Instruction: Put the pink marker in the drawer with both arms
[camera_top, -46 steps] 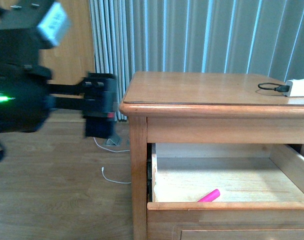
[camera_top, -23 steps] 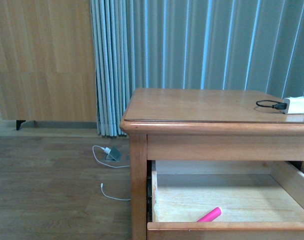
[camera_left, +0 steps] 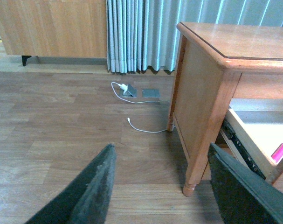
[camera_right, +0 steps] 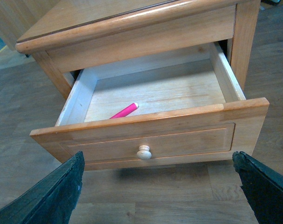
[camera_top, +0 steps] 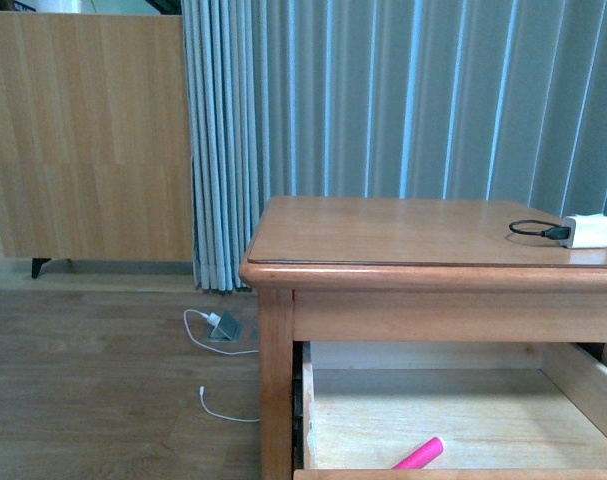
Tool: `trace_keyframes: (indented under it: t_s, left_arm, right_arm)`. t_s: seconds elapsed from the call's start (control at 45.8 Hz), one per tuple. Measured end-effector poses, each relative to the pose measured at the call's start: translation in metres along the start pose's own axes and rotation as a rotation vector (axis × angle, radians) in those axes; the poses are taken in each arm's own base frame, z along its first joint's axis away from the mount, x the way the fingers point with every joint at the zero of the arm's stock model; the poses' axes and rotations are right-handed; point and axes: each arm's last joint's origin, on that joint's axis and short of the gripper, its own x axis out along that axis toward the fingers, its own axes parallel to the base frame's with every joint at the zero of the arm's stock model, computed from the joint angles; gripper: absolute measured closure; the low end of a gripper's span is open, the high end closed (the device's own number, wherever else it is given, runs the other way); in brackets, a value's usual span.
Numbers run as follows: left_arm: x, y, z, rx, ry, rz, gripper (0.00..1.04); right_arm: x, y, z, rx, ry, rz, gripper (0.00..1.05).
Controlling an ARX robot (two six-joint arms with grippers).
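The pink marker (camera_top: 419,454) (camera_right: 124,111) (camera_left: 280,151) lies inside the open drawer (camera_right: 150,140) on its pale wood floor, close behind the drawer front. The drawer (camera_top: 583,385) is pulled out of the cabinet, and its round knob (camera_right: 143,152) faces the right wrist camera. My right gripper (camera_right: 157,161) hangs open in front of the drawer, apart from the knob, with nothing between its fingers. My left gripper (camera_left: 160,151) is open over the floor beside the cabinet's left leg. Neither arm shows in the front view.
A white charger block (camera_top: 587,231) with a black cable sits on the cabinet top (camera_top: 403,232) at the right. White cables (camera_top: 218,330) and a small adapter lie on the wooden floor by the striped curtain (camera_top: 403,100). A wood panel (camera_top: 88,140) stands at the back left.
The left arm, which filled the left of the front view a second ago, has left that view. The view has tilted upward, so the cabinet and marker sit lower in frame.
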Motion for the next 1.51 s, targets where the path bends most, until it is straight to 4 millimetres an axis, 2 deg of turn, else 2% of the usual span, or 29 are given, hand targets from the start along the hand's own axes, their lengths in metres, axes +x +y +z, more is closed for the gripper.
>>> trace_keyframes:
  t_s: [0.175, 0.262, 0.284, 0.393, 0.524, 0.938, 1.026, 1.091, 1.244, 1.287, 1.397, 1.44, 1.506]
  left_arm:
    - [-0.004, 0.009, -0.007, 0.011, 0.002, -0.018, 0.77]
    - [-0.006, 0.017, -0.009, 0.013, -0.002, 0.017, 0.99]
    - [-0.006, 0.017, -0.010, 0.013, -0.002, 0.014, 1.01]
    - [-0.008, 0.017, -0.012, 0.016, -0.017, 0.005, 1.01]
    - [-0.019, 0.017, -0.015, 0.016, -0.019, 0.007, 1.01]
    - [-0.019, 0.017, -0.015, 0.015, -0.020, 0.007, 1.00]
    - [-0.019, 0.017, -0.015, 0.016, -0.021, 0.007, 0.87]
    - [-0.019, 0.017, -0.015, 0.016, -0.021, 0.009, 0.74]
    - [-0.019, 0.017, -0.015, 0.016, -0.021, 0.007, 0.49]
    - [-0.019, 0.017, -0.015, 0.016, -0.021, 0.007, 0.39]
    - [-0.019, 0.017, -0.015, 0.016, -0.021, 0.007, 0.21]
    - [-0.019, 0.017, -0.015, 0.016, -0.021, 0.007, 0.10]
    - [-0.019, 0.017, -0.015, 0.016, -0.021, 0.007, 0.05]
  right_arm:
    - [0.000, 0.000, 0.000, 0.000, 0.000, 0.000, 0.08]
    - [0.000, 0.000, 0.000, 0.000, 0.000, 0.000, 0.08]
    - [0.000, 0.000, 0.000, 0.000, 0.000, 0.000, 0.08]
    - [0.000, 0.000, 0.000, 0.000, 0.000, 0.000, 0.08]
    - [0.000, 0.000, 0.000, 0.000, -0.001, 0.000, 0.08]
    - [0.000, 0.000, 0.001, -0.001, -0.002, 0.001, 0.08]
    - [0.001, 0.001, 0.002, -0.102, -0.141, -0.110, 0.08]
    - [0.001, 0.000, 0.002, -0.130, -0.152, -0.154, 0.08]
    - [0.011, -0.004, -0.004, -0.077, 0.071, -0.116, 0.08]
    - [0.018, -0.006, -0.006, -0.047, 0.175, -0.082, 0.08]
    - [0.033, -0.008, -0.006, -0.033, 0.307, -0.046, 0.08]
    - [0.043, -0.007, -0.006, -0.042, 0.371, -0.029, 0.08]
    - [0.054, -0.005, -0.006, -0.044, 0.426, -0.008, 0.08]
